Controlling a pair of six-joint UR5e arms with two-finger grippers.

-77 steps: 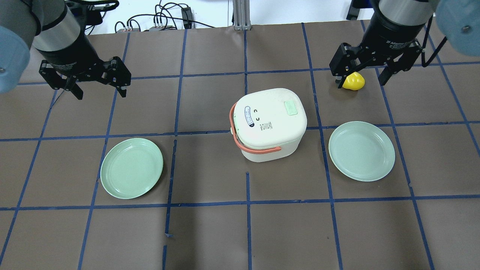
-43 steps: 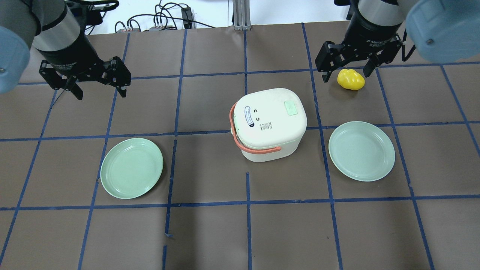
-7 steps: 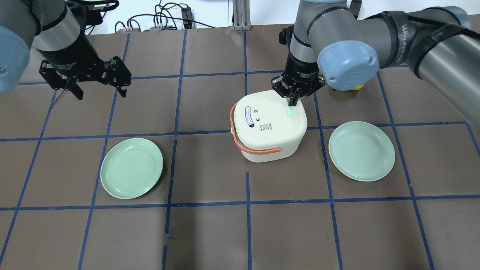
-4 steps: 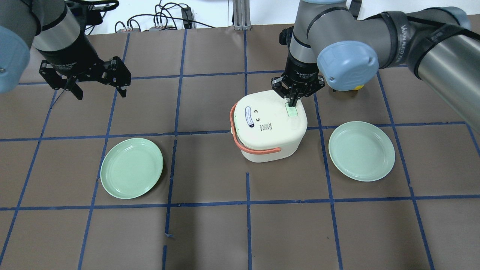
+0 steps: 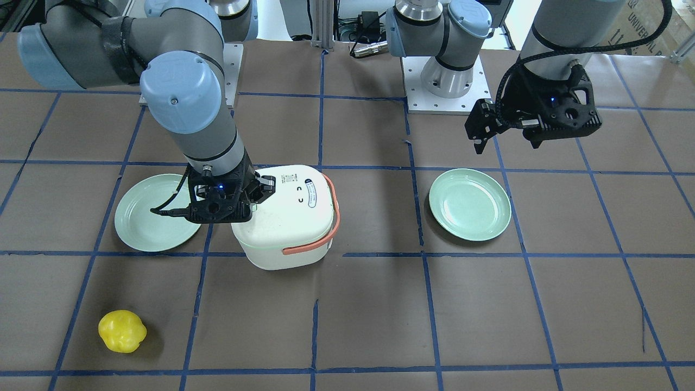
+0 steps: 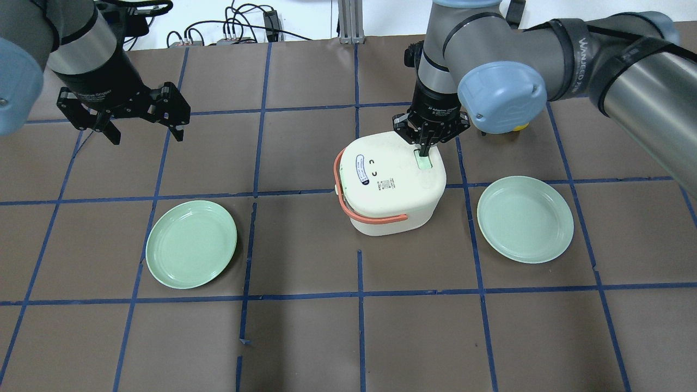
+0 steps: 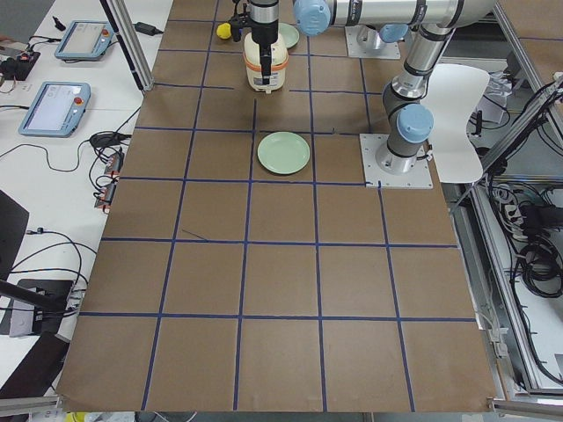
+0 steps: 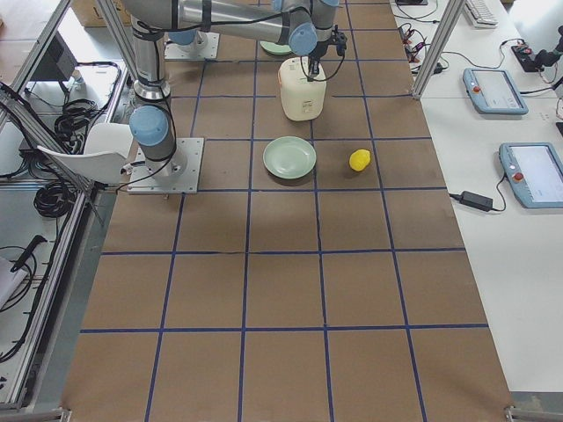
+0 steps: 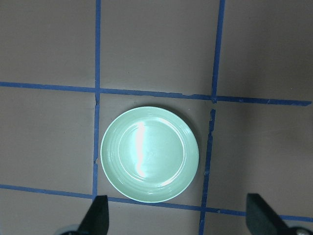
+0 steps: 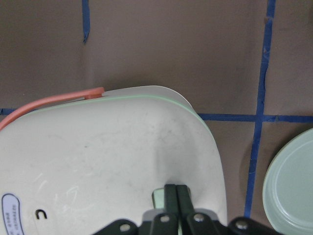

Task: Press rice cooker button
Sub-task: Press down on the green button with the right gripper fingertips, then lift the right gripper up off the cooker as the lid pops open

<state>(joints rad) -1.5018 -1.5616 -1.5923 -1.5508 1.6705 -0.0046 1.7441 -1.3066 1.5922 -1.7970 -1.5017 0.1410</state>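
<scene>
The white rice cooker (image 6: 389,185) with a salmon handle stands mid-table; it also shows in the front view (image 5: 288,217). Its pale green button (image 6: 423,162) is on the lid's far right part. My right gripper (image 6: 424,148) is shut, and its joined fingertips point down onto the button. In the right wrist view the shut fingers (image 10: 176,193) touch the button (image 10: 159,198) on the lid. My left gripper (image 6: 146,135) is open and empty, hanging over the table's far left. In the left wrist view its fingers (image 9: 98,215) frame a green plate (image 9: 149,154) below.
Two green plates lie on either side of the cooker, one at the left (image 6: 191,244) and one at the right (image 6: 525,219). A yellow toy pepper (image 5: 122,331) lies beyond the cooker on the right arm's side. Blue tape lines grid the brown table.
My right gripper left the yellow pepper, shut, and moved over the cooker. Its fingertips came down onto the button. The left arm has not moved.
</scene>
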